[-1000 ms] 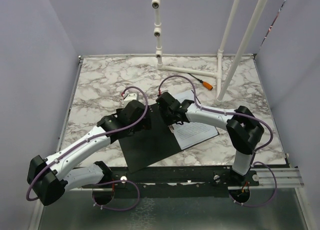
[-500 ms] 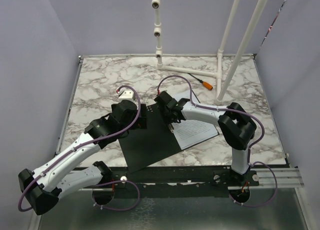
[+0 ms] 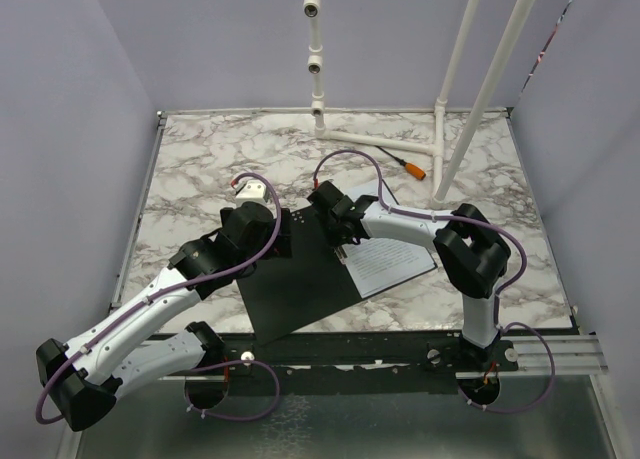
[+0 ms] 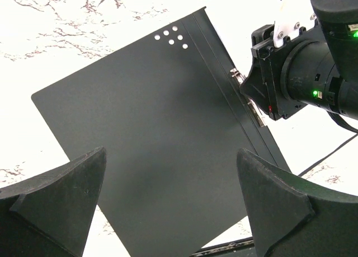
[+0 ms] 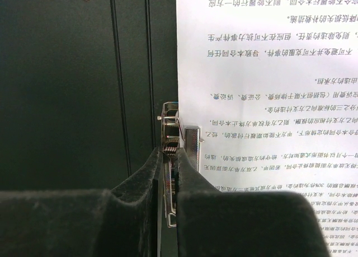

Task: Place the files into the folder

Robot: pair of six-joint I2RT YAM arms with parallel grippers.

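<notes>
Most looks done: files [image 3: 395,264] lie inside the open folder [image 4: 151,134]. Jaws of the right gripper [image 5: 169,173] pinch its spine clip [image 5: 170,128], while the left gripper [image 4: 170,156] hovers wide and empty. Clamping and closing are probably left.

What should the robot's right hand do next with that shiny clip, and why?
Probably fold the metal clip flat to clamp the files. The right gripper pinches it, and the sheets' edge lies beside it in the open folder.
</notes>
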